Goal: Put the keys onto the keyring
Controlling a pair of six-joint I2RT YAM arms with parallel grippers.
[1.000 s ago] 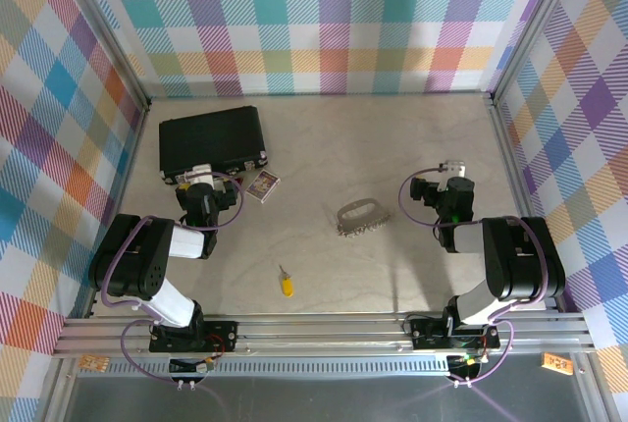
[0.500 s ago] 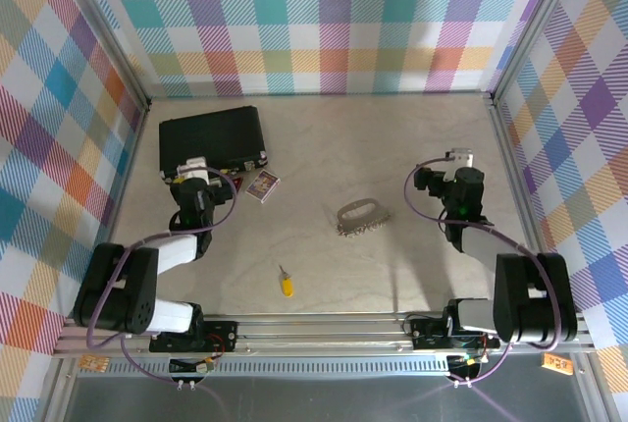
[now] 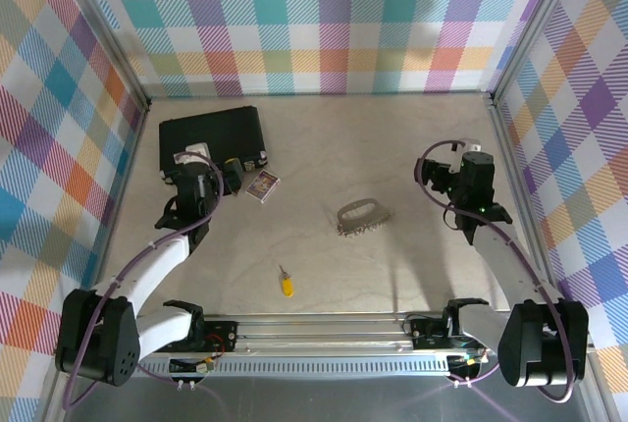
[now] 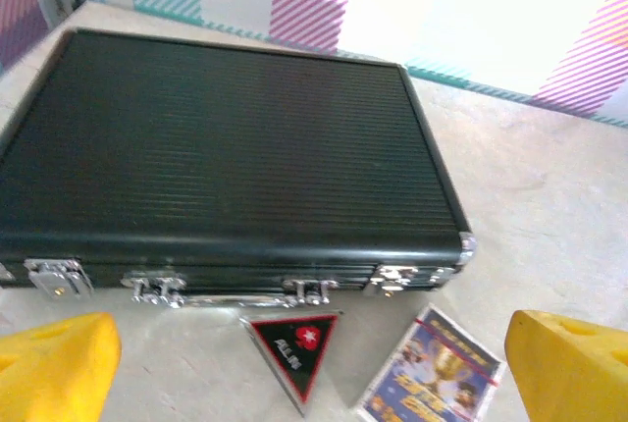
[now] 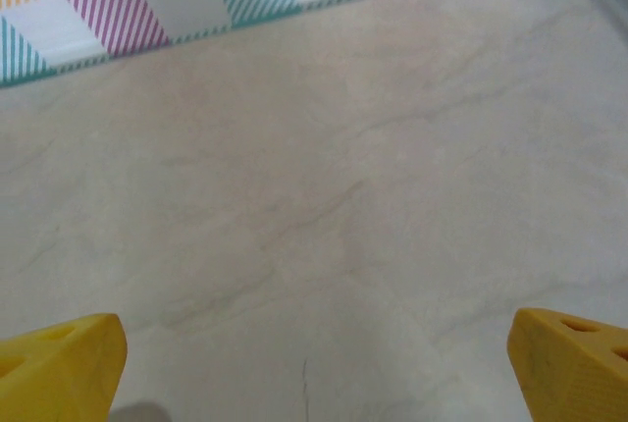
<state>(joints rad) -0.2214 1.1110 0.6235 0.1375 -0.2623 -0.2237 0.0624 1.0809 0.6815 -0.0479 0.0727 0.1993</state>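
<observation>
In the top view, the left claw [image 3: 201,172] is in the upper left of the frame. It sits right by the black case [image 3: 211,135] and near a little card box [image 3: 262,184]. The key [image 3: 286,285], with its yellow head, lies flat on the table [image 3: 412,128], low in the middle. The keyring [image 3: 361,217] lies a bit right of the middle, higher up than the key and apart from it. The right claw [image 3: 461,162] is on the right side, over bare table.

I think a few things could go wrong. The key is small and flat, so a claw might push it along the table and not lift it. Its thin blade might turn or slip between the fingers. The keyring is loose, so it might slide away when the key pokes it, unless the other claw holds it down. The left claw might also bump the case or the card box when it turns, since they are so close.

The left claw is wide apart. In its own camera the yellow fingers [image 4: 59,358] sit in the two bottom corners and hold nothing. The right claw is wide apart too. Its fingers [image 5: 59,358] have only bare table between them.
</observation>
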